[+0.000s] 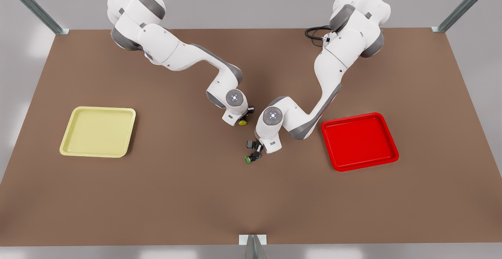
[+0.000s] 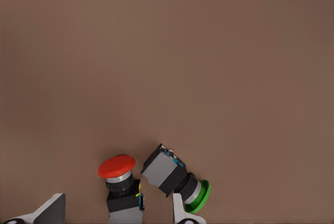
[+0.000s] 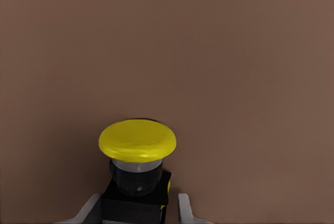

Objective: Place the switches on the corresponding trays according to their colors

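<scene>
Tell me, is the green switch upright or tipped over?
Tipped over. The green switch lies on its side on the table, beside the upright red switch.

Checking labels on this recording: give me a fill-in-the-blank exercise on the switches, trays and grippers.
The switch at the right gripper has a ___ cap.
Beside the upright red-capped switch, the green-capped switch lies on its ___.
The left gripper is ___, one finger each side of the red-capped switch.
The pale yellow tray and the red tray each hold ___ switches.
Missing: yellow; side; open; no.
</scene>
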`<action>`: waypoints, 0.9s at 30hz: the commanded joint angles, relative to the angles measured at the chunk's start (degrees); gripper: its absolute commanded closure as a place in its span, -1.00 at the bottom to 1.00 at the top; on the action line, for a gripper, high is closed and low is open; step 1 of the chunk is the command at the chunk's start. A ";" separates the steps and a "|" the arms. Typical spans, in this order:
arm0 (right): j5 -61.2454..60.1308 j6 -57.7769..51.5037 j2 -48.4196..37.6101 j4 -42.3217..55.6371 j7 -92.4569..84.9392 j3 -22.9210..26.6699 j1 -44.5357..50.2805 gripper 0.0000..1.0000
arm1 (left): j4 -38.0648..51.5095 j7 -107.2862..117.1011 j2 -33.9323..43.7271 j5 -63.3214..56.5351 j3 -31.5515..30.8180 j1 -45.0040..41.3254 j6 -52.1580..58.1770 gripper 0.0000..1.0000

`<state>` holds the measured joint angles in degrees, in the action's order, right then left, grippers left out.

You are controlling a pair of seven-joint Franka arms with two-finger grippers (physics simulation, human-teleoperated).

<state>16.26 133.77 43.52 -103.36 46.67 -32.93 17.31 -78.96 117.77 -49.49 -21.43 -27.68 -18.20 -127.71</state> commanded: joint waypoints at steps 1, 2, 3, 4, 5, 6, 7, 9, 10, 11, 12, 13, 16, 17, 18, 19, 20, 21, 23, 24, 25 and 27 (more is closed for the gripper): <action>0.00 0.00 0.08 0.09 0.00 0.06 0.01 -0.14 | -0.05 0.00 0.01 -0.10 0.09 0.00 0.00 -0.98; 0.00 0.00 0.08 0.18 -0.09 0.06 0.01 -0.13 | 0.04 -0.09 0.01 -0.10 0.09 0.00 0.00 -0.98; 0.00 0.00 0.17 0.18 -0.18 0.06 0.01 -0.13 | -0.05 -0.09 0.01 -0.10 0.09 0.00 0.00 -0.98; 0.09 0.00 0.34 0.18 -0.18 0.06 0.01 0.04 | -0.05 -0.09 0.01 -0.19 0.09 0.00 0.00 -0.98; 0.09 0.00 0.34 0.27 -0.18 0.06 0.01 0.11 | 0.04 -0.09 0.01 -0.19 0.09 0.00 0.00 -0.98; 0.09 0.00 0.34 0.27 -0.18 0.06 0.01 0.14 | 0.04 -0.09 -0.26 -0.19 0.09 0.00 0.00 -0.98; 0.09 0.00 0.34 0.35 -0.18 0.06 0.01 0.13 | 0.04 -0.09 -0.26 -0.19 0.09 0.00 0.00 -0.98; 0.00 -0.09 0.34 0.44 -0.09 0.06 0.01 0.12 | 0.04 0.00 -0.26 -0.19 0.09 0.00 0.00 -0.98; 0.00 -0.09 0.25 0.44 -0.09 0.06 -0.08 0.12 | 0.04 0.00 -0.26 -0.19 0.09 0.00 0.00 -0.98; -0.09 -0.18 0.26 0.44 -0.09 -0.03 -0.08 0.12 | 0.12 0.00 -0.34 -0.19 0.09 0.00 0.00 -0.98; 0.00 -0.18 0.34 0.44 -0.09 -0.03 -0.08 0.12 | 0.12 0.00 -0.34 -0.19 0.09 0.00 0.00 -0.98; 0.00 -0.18 0.26 0.44 -0.18 0.06 -0.08 0.12 | 0.48 0.00 -0.35 -0.19 0.09 0.00 0.00 -0.98; -0.09 -0.88 -0.27 0.44 -0.26 -0.11 -0.61 0.11 | 0.48 0.00 -0.35 -0.10 0.09 0.00 0.00 -0.98; -0.09 -0.97 -0.80 0.71 -0.26 -0.20 -0.79 0.10 | 0.48 0.00 -0.35 -0.10 0.09 0.00 0.00 -0.98; -0.18 -1.05 -1.06 0.79 -0.35 -0.38 -0.96 0.09 | 0.48 0.00 -0.35 -0.10 0.09 0.00 0.00 -0.98; -0.44 -2.46 -1.68 0.88 -1.93 -0.99 -2.10 0.09 | 0.48 0.09 -0.35 -0.10 0.09 0.00 0.00 -0.98; -0.44 -4.30 -1.77 0.88 -2.81 -4.32 -5.70 0.08 | 0.48 0.09 -0.35 -0.10 0.09 0.00 0.09 -0.98; -0.26 -5.89 -1.85 0.88 -2.90 -6.53 -7.90 0.08 | 0.48 0.17 -0.35 -0.10 0.00 0.00 0.09 -0.98; -0.26 -6.33 -4.05 0.53 -3.34 -6.71 -8.08 0.07 | 0.30 0.26 -0.26 -0.10 0.00 0.00 0.35 -0.98; -0.18 -7.12 -5.28 0.53 -3.78 -6.71 -8.78 0.07 | 0.30 0.26 -0.26 -0.10 0.00 0.00 0.70 -0.98; -0.18 -7.82 -6.95 0.27 -6.15 -6.71 -10.54 0.06 | 0.30 0.44 -0.26 -0.10 -0.09 0.00 0.70 -0.98; -0.26 -12.92 -11.17 0.27 -13.53 -6.80 -16.69 0.05 | 0.30 0.70 -0.26 -0.10 -0.09 0.00 0.70 -0.98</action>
<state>15.47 119.72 31.46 -103.16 30.75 -39.73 -1.34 -78.71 118.47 -49.75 -21.55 -27.77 -18.19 -127.00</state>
